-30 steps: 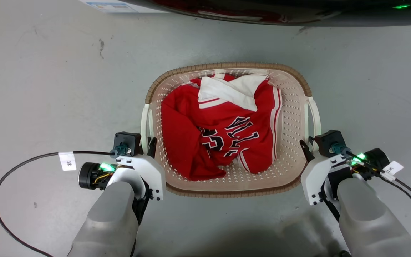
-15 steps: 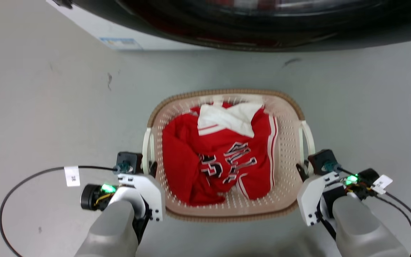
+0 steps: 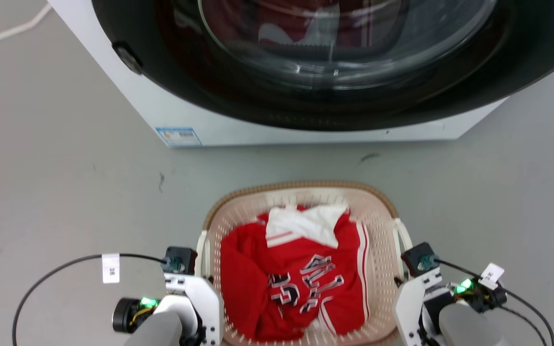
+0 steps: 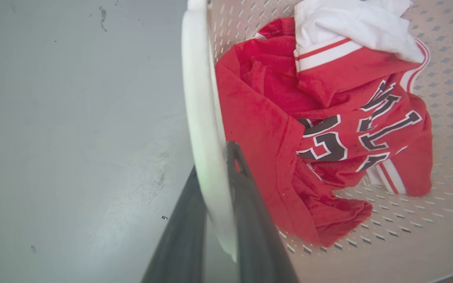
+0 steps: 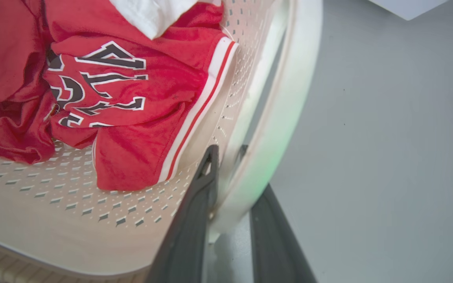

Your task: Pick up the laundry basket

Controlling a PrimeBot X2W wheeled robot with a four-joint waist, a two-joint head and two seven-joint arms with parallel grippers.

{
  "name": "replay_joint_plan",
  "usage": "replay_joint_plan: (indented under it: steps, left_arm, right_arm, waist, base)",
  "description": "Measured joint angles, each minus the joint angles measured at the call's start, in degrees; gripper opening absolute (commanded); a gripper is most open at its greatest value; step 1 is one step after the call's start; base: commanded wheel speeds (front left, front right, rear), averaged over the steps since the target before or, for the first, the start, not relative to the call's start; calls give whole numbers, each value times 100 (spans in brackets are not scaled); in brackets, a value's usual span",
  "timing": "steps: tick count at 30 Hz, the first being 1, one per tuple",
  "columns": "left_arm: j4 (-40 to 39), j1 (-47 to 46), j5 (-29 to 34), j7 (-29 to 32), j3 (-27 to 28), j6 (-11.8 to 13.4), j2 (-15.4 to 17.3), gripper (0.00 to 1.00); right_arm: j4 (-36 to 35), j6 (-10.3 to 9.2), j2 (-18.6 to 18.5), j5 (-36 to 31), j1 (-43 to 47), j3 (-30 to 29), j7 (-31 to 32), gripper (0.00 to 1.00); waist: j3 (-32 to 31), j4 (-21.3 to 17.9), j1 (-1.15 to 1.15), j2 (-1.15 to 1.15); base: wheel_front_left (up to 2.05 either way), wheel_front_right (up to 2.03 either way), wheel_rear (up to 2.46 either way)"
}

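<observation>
The laundry basket (image 3: 301, 185) is cream-white and perforated with a brown woven-look rim, and sits low in the middle of the head view. It holds a red jersey (image 3: 301, 283) and a white cloth (image 3: 306, 223). My left gripper (image 3: 204, 278) is shut on the basket's left white handle (image 4: 197, 78), one dark finger on each side of it (image 4: 212, 167). On the other side, my right gripper (image 3: 398, 281) is shut on the right handle (image 5: 293, 98), which passes between its fingers (image 5: 228, 157).
A white front-loading washer (image 3: 238, 125) with a large dark round door (image 3: 344, 57) stands just beyond the basket. Grey floor lies on both sides. A black cable (image 3: 56, 274) loops at the left and a white cord (image 3: 3, 33) runs at the top left.
The camera has moved, bringing the washer into the picture. Both grippers stay shut on the handles. The basket's far rim now sits level with the dark floor stain that was beyond it.
</observation>
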Motion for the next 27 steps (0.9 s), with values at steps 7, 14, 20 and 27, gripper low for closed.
replay_joint_plan:
  steps: [7, 14, 20, 27]
  left_arm:
    - [23, 361, -323, 337, -304, 0, 13, 0]
    - [38, 719, -494, 582, -492, 0, 24, 0]
    - [47, 971, -650, 797, -650, 0, 41, 0]
    - [48, 1010, -770, 987, -786, 0, 57, 0]
  right_arm:
    - [-9, -1, -14, 653, 335, 678, 427, 0]
    - [0, -1, -15, 1031, 686, 1065, 677, 0]
    - [18, -1, -15, 1278, 920, 1316, 876, 0]
    - [37, -1, -14, 1436, 962, 1518, 1001, 0]
  waist:
    - [-852, -46, -1, 0]
    - [-1501, -85, -1, 0]
    - [-2016, -106, -1, 0]
    - [-2389, -125, -1, 0]
  base:
    - [0, 0, 0]
    - [0, 0, 0]
    - [0, 0, 0]
    - [0, 0, 0]
